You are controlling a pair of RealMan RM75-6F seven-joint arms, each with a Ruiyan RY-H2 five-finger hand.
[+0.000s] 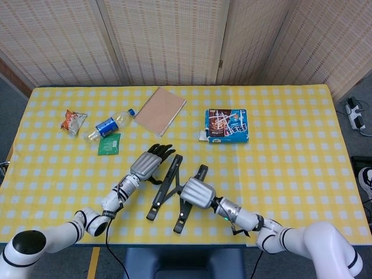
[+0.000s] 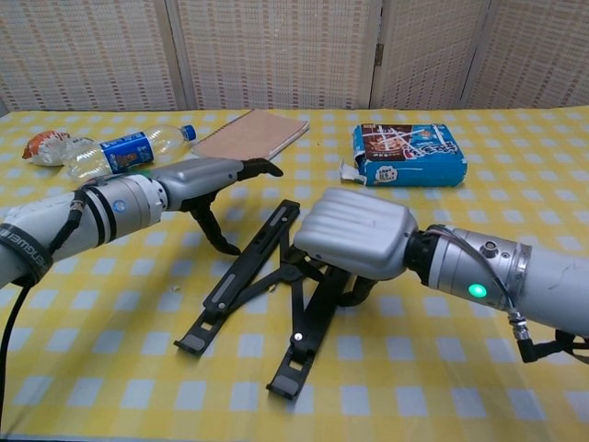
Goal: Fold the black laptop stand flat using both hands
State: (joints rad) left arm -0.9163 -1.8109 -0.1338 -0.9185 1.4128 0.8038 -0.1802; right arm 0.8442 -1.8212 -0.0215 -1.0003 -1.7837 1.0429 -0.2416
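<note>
2 slim black bars — X-crossed

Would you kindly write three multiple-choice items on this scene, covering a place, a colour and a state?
1. Where is the notebook?
A. right of the snack box
B. left of the snack box
C. under the stand

2. What colour is the bottle's label?
A. blue
B. red
C. white

3. How is the laptop stand?
A. folded flat
B. partly closed, rails still apart
C. lifted off the table

Answers: 1 B, it lies left of the snack box. 2 A, the bottle wears a blue band. 3 B, the right hand grips one rail, the left hand is by the other.
</note>
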